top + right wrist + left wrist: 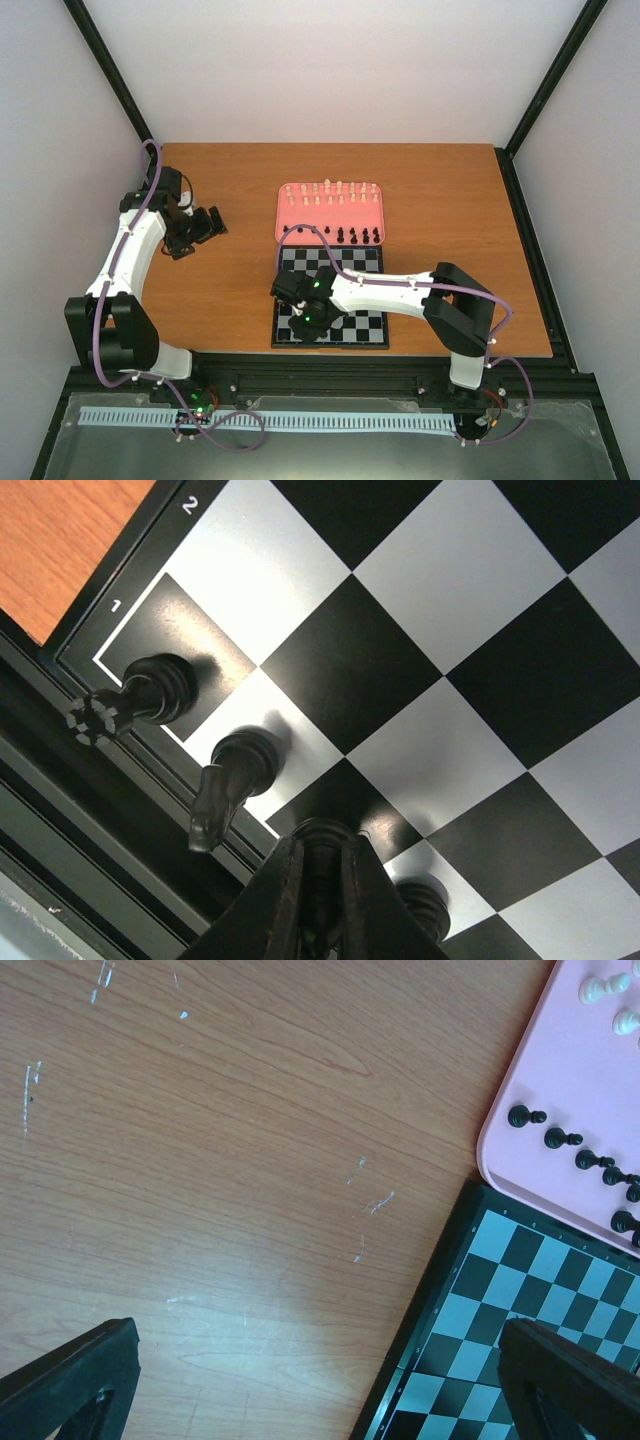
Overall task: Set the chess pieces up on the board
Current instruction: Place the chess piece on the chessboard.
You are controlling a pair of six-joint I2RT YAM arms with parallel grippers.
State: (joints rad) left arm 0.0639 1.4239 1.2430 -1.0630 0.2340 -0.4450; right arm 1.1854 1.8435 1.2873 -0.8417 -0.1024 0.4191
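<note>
Now, the right pincer (322,840): squeezed almost fully together on one black chessman (321,885).
That chessman: it stands straight up between the two fingers, with its top toward the wrist. It is tucked in so deep that I cannot tell which kind it is.
Where it is: over the third square of the near row of the board (480,600), counting from the corner marked 1.
Touching the board or not: I cannot tell, because the fingers hide its foot.
Neighbours: a black rook (150,692) stands on the corner square. A black knight (232,775) stands on the next square, just beside the pincer. On the other side a black foot (425,900) peeks out, mostly hidden.
What the next move turns on: the chessman is straight below the pincer, with a piece close on each side. I think the pincer should let go and rise straight up. If it goes sideways it may knock the knight.
The left pincer (320,1365): wide open and holding nothing, over bare counter (220,1160) beside the board's far left corner.
Pieces to set: rows of white pieces (330,192) and black pieces (345,235) wait on the pink tray (284,212), right up against the board's far edge.
Nearer arm for the tray: too close to call. The left pincer sits off the tray's left side, and the right one must cross the board.
</note>
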